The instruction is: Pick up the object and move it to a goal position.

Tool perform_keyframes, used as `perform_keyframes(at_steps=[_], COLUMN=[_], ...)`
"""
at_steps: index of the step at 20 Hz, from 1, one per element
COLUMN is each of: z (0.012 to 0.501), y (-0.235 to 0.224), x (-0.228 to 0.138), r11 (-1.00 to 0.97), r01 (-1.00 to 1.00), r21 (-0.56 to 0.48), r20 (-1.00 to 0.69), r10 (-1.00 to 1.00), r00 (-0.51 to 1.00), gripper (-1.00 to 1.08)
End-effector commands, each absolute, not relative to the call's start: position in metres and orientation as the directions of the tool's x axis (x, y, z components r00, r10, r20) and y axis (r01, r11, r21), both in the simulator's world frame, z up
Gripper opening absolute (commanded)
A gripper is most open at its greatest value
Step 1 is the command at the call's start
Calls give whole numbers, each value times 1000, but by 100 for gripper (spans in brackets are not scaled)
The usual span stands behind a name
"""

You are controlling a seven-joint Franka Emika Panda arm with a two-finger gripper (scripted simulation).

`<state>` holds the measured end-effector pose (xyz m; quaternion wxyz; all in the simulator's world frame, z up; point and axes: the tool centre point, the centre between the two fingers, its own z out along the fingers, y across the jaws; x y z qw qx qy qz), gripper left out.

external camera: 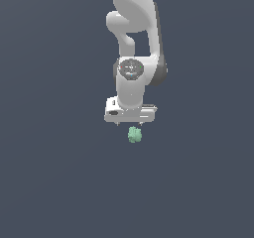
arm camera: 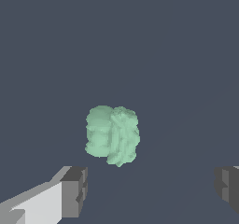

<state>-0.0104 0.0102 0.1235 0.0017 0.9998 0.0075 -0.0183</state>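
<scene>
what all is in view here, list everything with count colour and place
object: one, mint green, lumpy blob, just below the gripper in the exterior view; in the wrist view it sits ahead of the fingertips, not between them and untouched
surface: one, plain dark grey-blue, fills the background in both views
arm: one, white with dark grey joints, comes down from the top of the exterior view
gripper: one, white body with dark grey fingers, jaws wide apart, holding nothing
</scene>
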Motion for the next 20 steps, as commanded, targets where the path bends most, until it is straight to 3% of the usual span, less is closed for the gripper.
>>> perform_keyframes(at_steps=[1,20], z=[113,67], y=[19,38], x=[-8,-4], r11=[-1000,-999], r01=[-1,-34], r21=[3,0], r20=[-25,-1], r10=[-1,-34], r00=[1000,999], gripper=[100,100])
